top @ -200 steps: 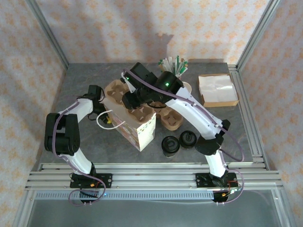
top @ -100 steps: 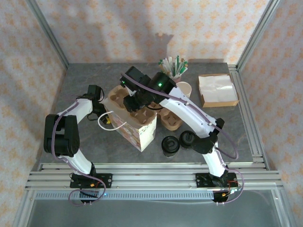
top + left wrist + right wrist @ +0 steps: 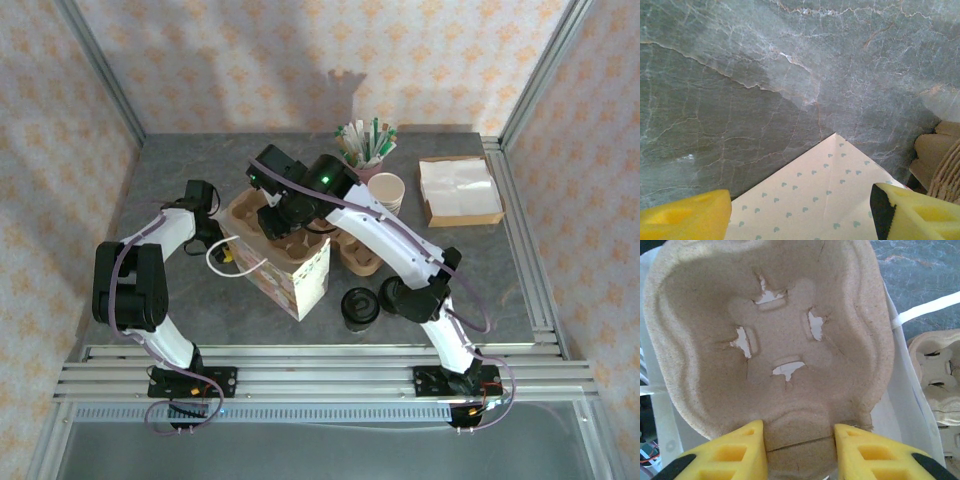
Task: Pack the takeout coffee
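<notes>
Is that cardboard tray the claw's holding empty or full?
Empty: the cardboard tray shows bare pulp, no cups, gripped at its middle by the right claw.

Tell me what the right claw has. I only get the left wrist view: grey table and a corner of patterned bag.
Observer: The right claw is shut on the middle of a pulp cup carrier, which it holds at the open mouth of the bag.
Operator: Coffee in yet?
Observer: No. The takeout coffee stands on the table, just right of the bag's near corner.
Operator: Any spare carriers?
Observer: Yes, another carrier lies on the table right of the bag.
</notes>
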Robot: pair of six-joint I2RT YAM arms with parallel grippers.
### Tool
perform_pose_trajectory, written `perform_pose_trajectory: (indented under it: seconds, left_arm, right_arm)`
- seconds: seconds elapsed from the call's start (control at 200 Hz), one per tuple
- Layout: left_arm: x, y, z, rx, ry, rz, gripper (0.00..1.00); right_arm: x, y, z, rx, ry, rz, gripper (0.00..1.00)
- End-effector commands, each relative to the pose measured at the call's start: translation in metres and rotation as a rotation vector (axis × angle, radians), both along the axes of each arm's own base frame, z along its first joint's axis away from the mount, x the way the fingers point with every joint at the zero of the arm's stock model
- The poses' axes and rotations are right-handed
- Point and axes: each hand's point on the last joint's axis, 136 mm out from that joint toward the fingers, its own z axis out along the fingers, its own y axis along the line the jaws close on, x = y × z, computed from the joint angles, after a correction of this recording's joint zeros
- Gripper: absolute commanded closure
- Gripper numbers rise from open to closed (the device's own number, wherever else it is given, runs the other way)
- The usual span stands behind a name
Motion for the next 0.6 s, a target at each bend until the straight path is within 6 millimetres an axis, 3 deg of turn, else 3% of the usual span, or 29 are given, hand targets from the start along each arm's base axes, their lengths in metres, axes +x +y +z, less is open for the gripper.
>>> perform_pose_trajectory:
  seconds: [0.0,0.596]
  left_arm:
    - [0.001,0.002,0.01,0.032,-0.024,-0.018,0.25]
    - [0.002,0.002,0.012,0.033,-0.03,-0.024,0.25]
  right_arm:
    - [0.001,0.002,0.0,-0.014,-0.019,0.006,0.65]
    - [0.006,0.014,-0.002,0.034,-0.006,-0.03,0.67]
